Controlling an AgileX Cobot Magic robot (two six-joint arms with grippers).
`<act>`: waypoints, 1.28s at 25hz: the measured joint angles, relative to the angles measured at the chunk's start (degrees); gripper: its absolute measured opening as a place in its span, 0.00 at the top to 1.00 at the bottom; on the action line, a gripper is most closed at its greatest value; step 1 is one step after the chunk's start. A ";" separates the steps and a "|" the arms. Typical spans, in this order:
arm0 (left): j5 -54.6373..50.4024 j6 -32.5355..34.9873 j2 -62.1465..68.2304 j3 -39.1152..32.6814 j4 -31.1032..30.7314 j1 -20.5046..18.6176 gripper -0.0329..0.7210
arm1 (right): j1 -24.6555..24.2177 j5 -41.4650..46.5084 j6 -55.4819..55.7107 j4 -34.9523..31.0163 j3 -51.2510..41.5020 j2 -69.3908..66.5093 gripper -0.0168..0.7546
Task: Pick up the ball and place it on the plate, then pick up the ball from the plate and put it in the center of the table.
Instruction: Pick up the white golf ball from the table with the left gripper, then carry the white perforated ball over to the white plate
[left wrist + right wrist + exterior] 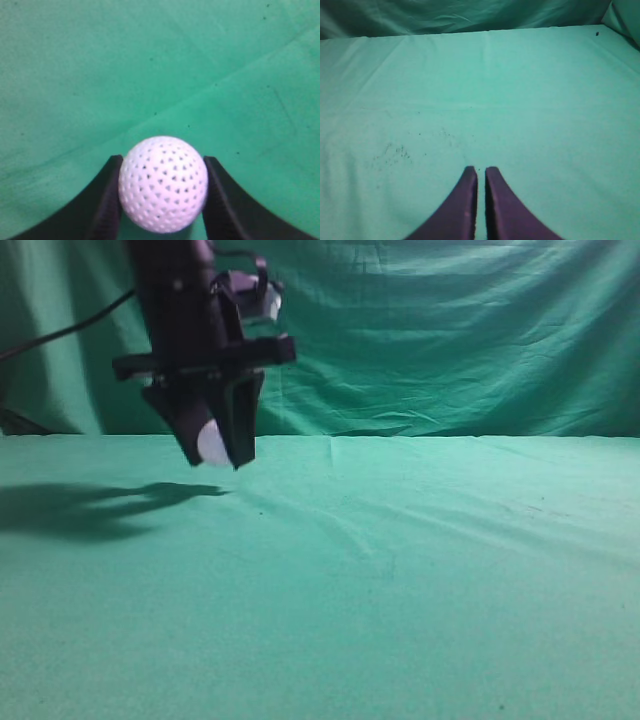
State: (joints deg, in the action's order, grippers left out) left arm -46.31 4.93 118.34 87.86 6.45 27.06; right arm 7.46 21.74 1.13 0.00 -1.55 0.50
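My left gripper (218,450) is shut on the white dimpled ball (212,444) and holds it in the air above the left part of the green table (400,570). In the left wrist view the ball (163,183) sits clamped between the two dark jaws (163,190), with green cloth below. My right gripper (481,172) is shut and empty over bare cloth in the right wrist view; it does not show in the exterior view. No plate shows in any view.
A draped green backdrop curtain (450,330) hangs behind the table's far edge. The left arm's shadow (90,505) lies on the cloth at the left. A black cable (60,335) runs off to the left.
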 joint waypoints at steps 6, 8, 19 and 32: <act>-10.07 -0.96 -3.10 6.83 -1.50 0.00 0.56 | 0.00 0.00 0.00 0.00 0.00 0.00 0.91; -12.03 -1.52 -7.33 6.71 -1.95 0.00 0.56 | 0.00 0.00 0.00 0.00 0.00 0.00 0.91; -13.52 -15.01 -32.39 -5.97 -23.96 0.00 0.56 | 0.00 0.00 0.00 0.00 0.00 0.00 0.91; -10.80 -18.53 -35.26 -21.18 -21.73 -22.57 0.56 | 0.00 0.00 0.00 0.00 0.00 0.00 0.91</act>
State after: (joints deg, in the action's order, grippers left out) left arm -57.12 -13.61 83.08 66.68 -15.28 4.49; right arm 7.46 21.74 1.13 0.00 -1.55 0.50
